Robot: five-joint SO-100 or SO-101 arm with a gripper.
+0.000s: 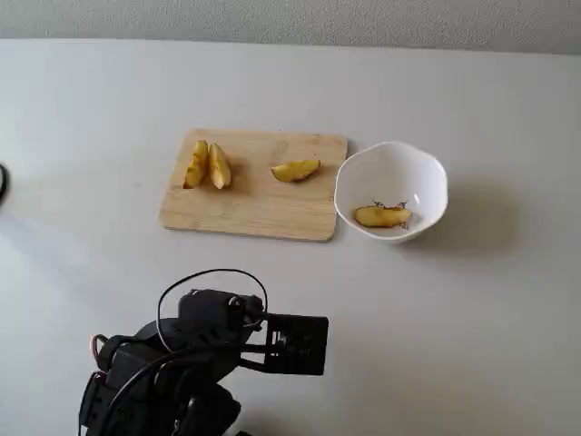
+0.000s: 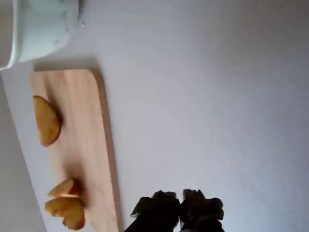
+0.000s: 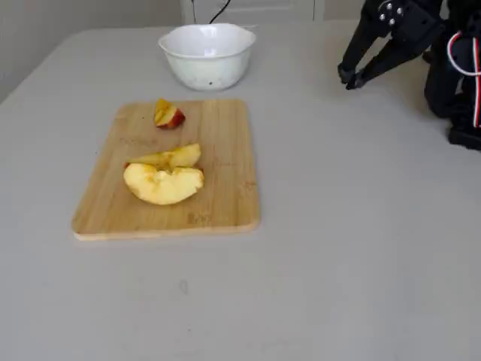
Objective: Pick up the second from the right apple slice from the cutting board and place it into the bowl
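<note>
The light wooden cutting board point(image 1: 254, 204) holds three apple slices: two touching at its left point(image 1: 207, 165) and a single one point(image 1: 295, 170) near its right end. The white bowl point(image 1: 399, 168) stands right of the board with one apple slice point(image 1: 381, 216) in it. My gripper point(image 3: 351, 77) is shut and empty, hanging above bare table well away from board and bowl. In the wrist view the gripper point(image 2: 181, 210) is at the bottom edge, with the board point(image 2: 82, 121), the single slice point(image 2: 47, 121), the pair point(image 2: 65, 205) and the bowl point(image 2: 38, 24) to its left.
The folded arm point(image 1: 209, 354) sits at the near edge of the grey table in a fixed view. In a fixed view the arm's base point(image 3: 458, 75) stands at the far right. A dark object point(image 1: 3, 182) shows at the left edge.
</note>
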